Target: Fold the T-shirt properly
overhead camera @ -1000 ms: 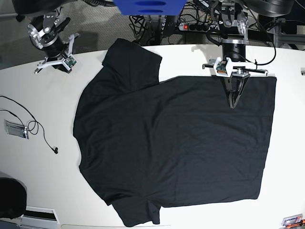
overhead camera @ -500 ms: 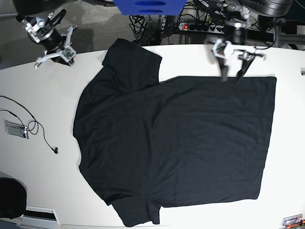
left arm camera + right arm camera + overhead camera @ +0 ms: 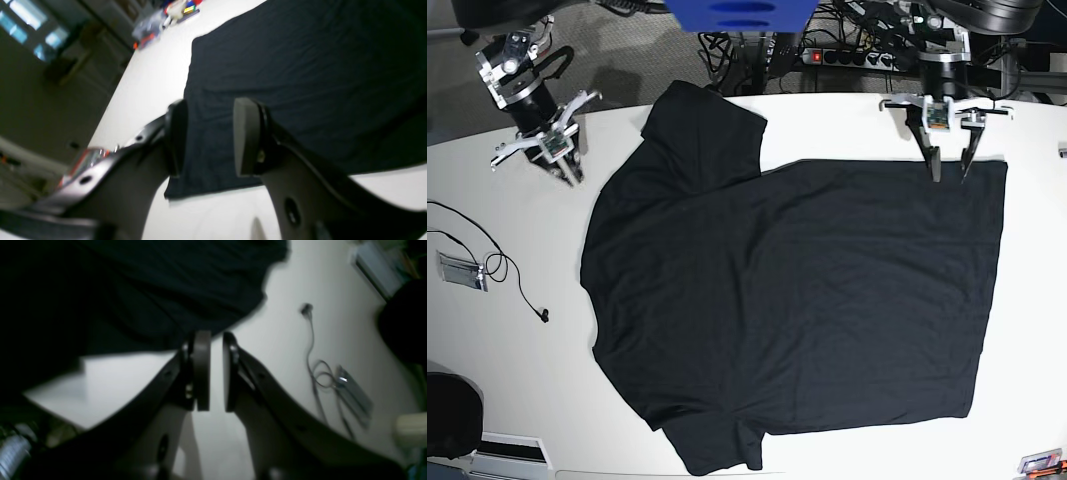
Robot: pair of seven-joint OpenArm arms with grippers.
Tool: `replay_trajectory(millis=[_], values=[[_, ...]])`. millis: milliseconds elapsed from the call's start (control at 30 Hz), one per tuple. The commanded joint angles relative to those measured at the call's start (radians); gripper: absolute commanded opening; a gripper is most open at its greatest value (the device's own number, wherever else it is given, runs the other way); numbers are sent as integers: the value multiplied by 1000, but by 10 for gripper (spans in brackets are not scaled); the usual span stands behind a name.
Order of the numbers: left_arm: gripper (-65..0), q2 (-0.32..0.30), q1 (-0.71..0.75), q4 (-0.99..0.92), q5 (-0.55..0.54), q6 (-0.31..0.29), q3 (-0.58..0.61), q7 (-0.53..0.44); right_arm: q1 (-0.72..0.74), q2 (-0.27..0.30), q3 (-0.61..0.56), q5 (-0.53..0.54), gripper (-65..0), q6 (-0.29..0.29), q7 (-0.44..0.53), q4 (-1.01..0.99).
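- T-shirt (image 3: pixel 797 300): lies flat and spread out on the white table (image 3: pixel 527 380), taking up most of the middle and right of the base view.
- Long axis: runs left to right in the base view. The straight hem forms the right edge; the shoulder end points left, toward the side with the thin cable (image 3: pixel 512 285).
- Sleeves: one sleeve (image 3: pixel 707 135) projects toward the top of the base view at upper left; the other sleeve (image 3: pixel 722 445) projects toward the bottom edge at lower left.
- Surface: fabric largely smooth, with only faint creases visible.
- Left gripper (image 3: pixel 950 178): positioned at the top right corner of the shirt in the base view, tips pointing down at the upper cloth edge. Fingers stand clearly apart, nothing between them; the left wrist view shows the gap with the shirt's corner (image 3: pixel 173 195) lying below it on the table. Contact with the cloth cannot be determined.
- Right gripper (image 3: pixel 570 178): over bare table at upper left of the base view, just beside the shoulder edge, apart from the cloth. The right wrist view shows its pads (image 3: pixel 201 370) separated by a narrow gap, holding nothing.
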Motion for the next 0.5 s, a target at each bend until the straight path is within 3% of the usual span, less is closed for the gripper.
replay_trajectory(millis=[0,133,233,367,467], values=[[-436,-7,11,24,-17,9,-5,-8,-2,14,18,50,-586,-12,-3,17],[-436,-6,8,24,-78,9,2,9,5,17,64,274,-586,-12,-92,17],[-436,-7,5,24,-127,7,3,13,34,31,99,438,-586,-12,-215,17],[-436,-10,-43,22,-252,2,3,136,77,109,113,721,-586,-12,-445,15],[-436,-12,-90,22,-364,2,3,231,110,174,115,868,-589,-17,-537,15]])
